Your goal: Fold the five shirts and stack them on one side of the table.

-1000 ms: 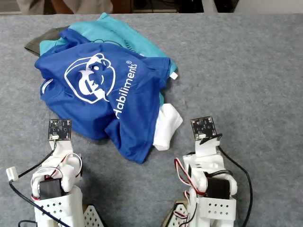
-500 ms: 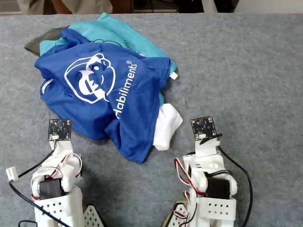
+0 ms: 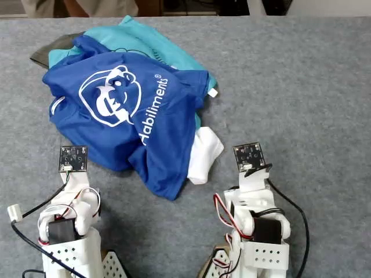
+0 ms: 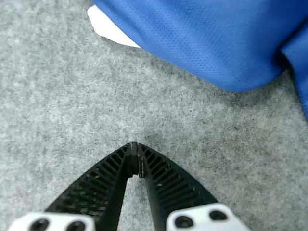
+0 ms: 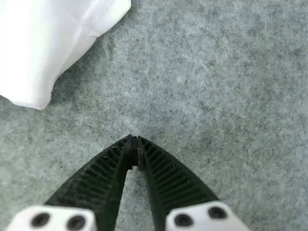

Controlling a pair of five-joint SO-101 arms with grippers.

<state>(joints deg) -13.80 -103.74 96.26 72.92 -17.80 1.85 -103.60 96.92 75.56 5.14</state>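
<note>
Meanwhile, your left gripper [image 4: 134, 147] and right gripper [image 5: 134, 140] hung with jaws pressed together, empty, above grey felt [image 3: 301, 87] beside the blue shirt [image 3: 127, 110].

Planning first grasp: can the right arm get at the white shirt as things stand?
Probably yes: white shirt lies just ahead of the right gripper, bare table between; blue shirt overlaps it.

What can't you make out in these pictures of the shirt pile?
High view: the blue shirt lies over the pile, so the teal shirt, white shirt and dark shirt peek out at its edges. How many shirts lie beneath cannot be counted.
Left wrist view: the blue shirt runs off the picture's edge.
Right wrist view: the white shirt is cut off by the edge.
</note>
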